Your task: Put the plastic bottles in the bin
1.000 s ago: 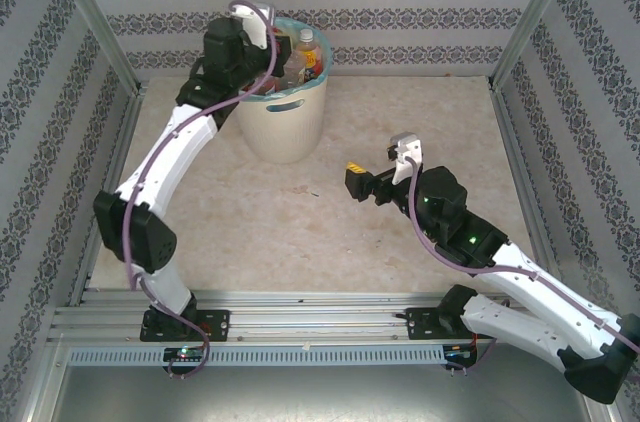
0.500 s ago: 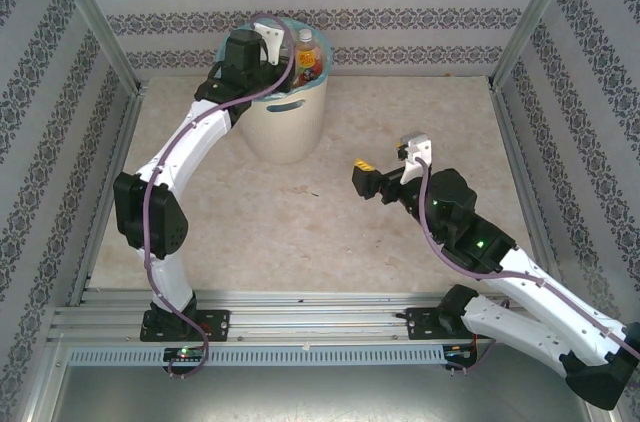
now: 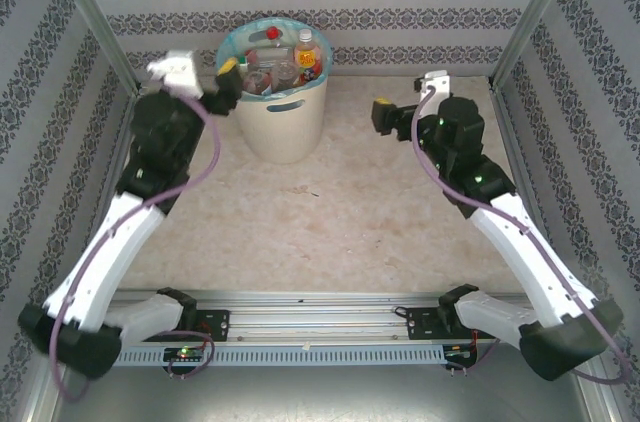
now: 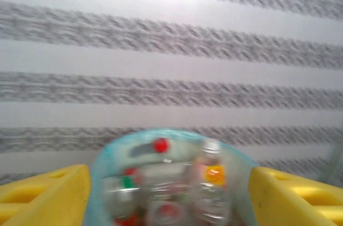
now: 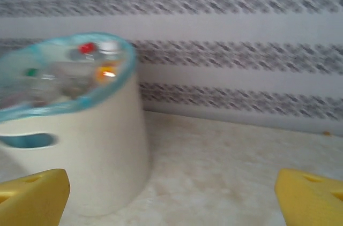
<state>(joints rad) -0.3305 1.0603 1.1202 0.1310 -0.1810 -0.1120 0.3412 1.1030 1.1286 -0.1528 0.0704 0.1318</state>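
Now we record left gripper (image 3: 225,82) pulled back off bin (image 3: 290,132), beside rim, jaws spread, empty; right gripper (image 3: 385,114) shifted deeper, likewise spread, empty. We find plastic bottles (image 3: 285,62) heaped inside bin. Drop done, we judge; task probably finished, though blur hides exact count.

top: overhead, whole table (image 3: 350,232) | wrists: low, close, both facing bin (image 3: 285,137)

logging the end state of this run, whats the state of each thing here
bin, upright, filled close to its rim
blue liner, folded over the bin's rim
plastic bottles, inside the bin, piled together
left gripper, open, empty, at the bin's left rim
right gripper, open, empty, right of the bin and apart from it
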